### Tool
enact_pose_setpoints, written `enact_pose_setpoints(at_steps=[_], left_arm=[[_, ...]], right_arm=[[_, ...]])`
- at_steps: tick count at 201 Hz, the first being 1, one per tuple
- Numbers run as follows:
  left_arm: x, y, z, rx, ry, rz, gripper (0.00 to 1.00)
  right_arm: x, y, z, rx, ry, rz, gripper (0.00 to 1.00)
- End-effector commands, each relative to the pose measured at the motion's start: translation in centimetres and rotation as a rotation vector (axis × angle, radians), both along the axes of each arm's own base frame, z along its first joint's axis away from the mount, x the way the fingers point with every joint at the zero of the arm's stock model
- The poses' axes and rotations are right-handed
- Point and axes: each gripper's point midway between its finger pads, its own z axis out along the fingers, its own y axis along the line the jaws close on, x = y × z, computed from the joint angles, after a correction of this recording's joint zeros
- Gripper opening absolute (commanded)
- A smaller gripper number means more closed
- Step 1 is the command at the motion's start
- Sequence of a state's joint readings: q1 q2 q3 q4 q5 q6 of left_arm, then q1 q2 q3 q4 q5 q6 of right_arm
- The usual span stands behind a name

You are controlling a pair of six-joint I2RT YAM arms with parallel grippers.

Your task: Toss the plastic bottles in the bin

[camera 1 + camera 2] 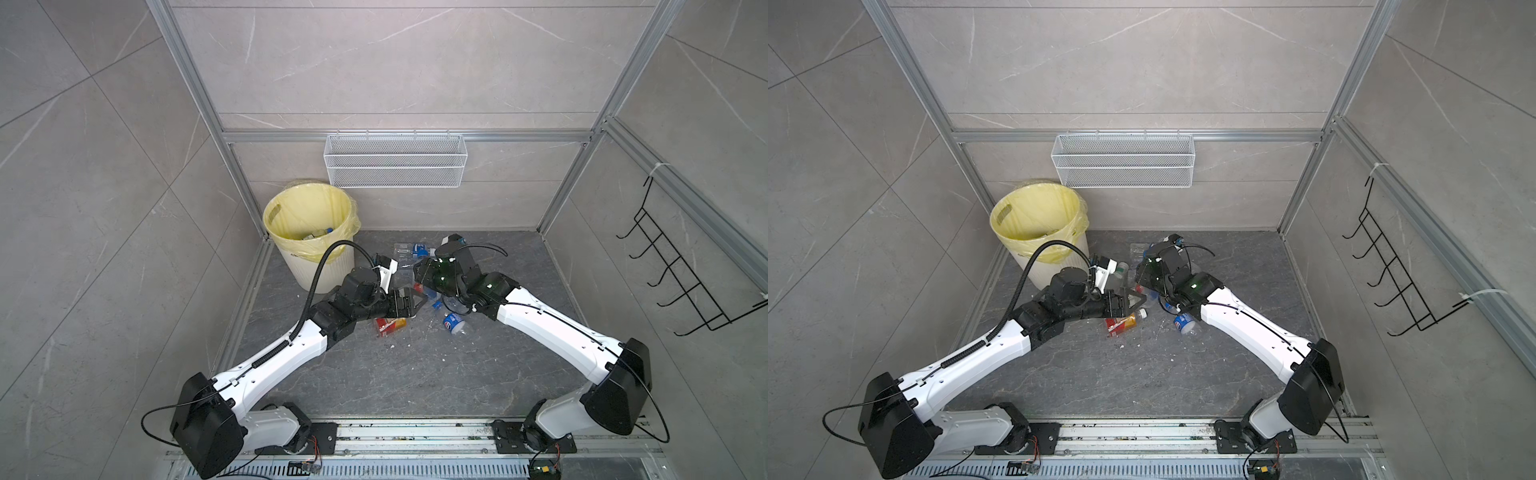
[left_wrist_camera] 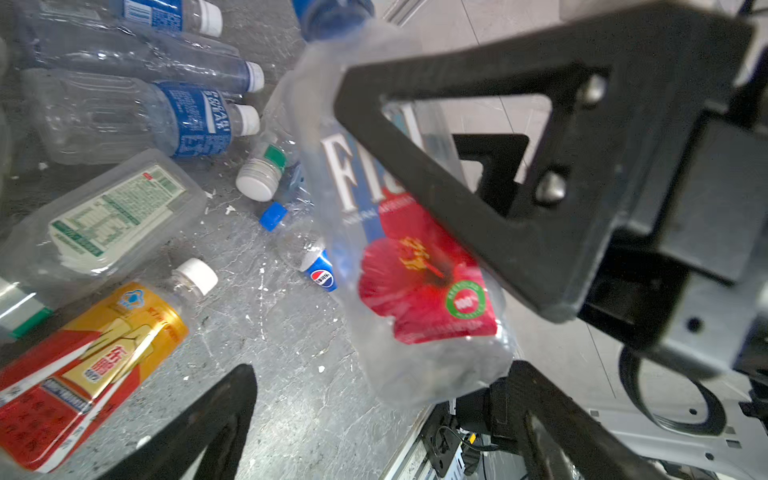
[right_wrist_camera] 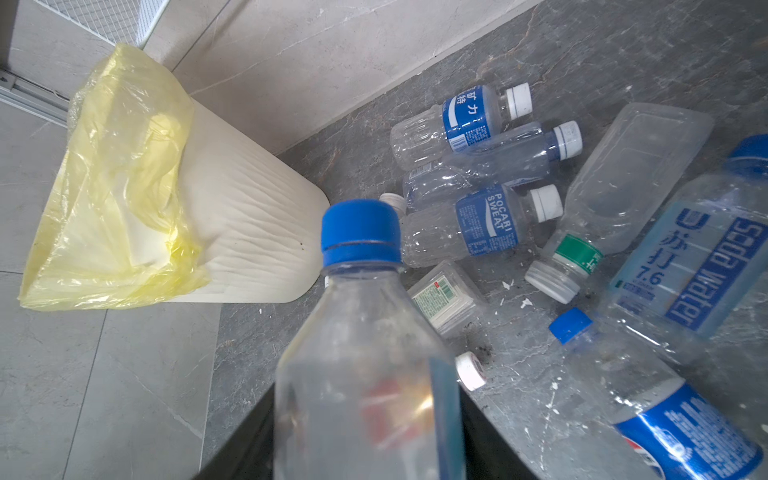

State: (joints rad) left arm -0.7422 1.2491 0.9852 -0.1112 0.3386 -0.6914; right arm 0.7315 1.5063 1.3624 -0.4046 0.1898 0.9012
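- Pinched tight in the right gripper [image 1: 420, 272]: a clear plastic bottle with a blue cap and a red flower label [image 2: 399, 249], up off the floor.
- Close by that bottle: the left gripper [image 1: 417, 308], spread wide, nothing pinched. Touching the bottle or not, hard to tell.
- At about 10 o'clock from both grippers in both top views: the round cream-white ribbed plastic bin with a yellow bag [image 1: 338, 272], standing up in the far corner, a few things inside.
- At 6 o'clock, just under the left gripper: a red and gold labelled bottle with a white cap [image 1: 1121, 324], flat on the dark grey stone floor [image 1: 415, 374].
- At 5 o'clock: a clear bottle with a blue round-logo label [image 1: 452, 324], lying down too.
- At 12 o'clock, near the back wall: a heap of clear bottles with blue labels and white caps [image 3: 478, 120], all on their sides, outside the bin.
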Motion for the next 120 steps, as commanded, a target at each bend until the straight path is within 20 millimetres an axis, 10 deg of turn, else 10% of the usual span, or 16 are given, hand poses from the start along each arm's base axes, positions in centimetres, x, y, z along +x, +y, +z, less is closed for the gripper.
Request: enact_pose_setpoints(at_steps=[1,120], left_arm=[[-0.7,-0.6,2.1,-0.058,-0.040,-0.029,0.96],[1.4,-0.5,1.7,-0.050,-0.050,0.076,0.92]], right_arm=[[0.9,0.6,1.9,0.056,-0.038,-0.014,0.59],[0.6,0.7,1.3,0.081,-0.022,-0.005,0.59]])
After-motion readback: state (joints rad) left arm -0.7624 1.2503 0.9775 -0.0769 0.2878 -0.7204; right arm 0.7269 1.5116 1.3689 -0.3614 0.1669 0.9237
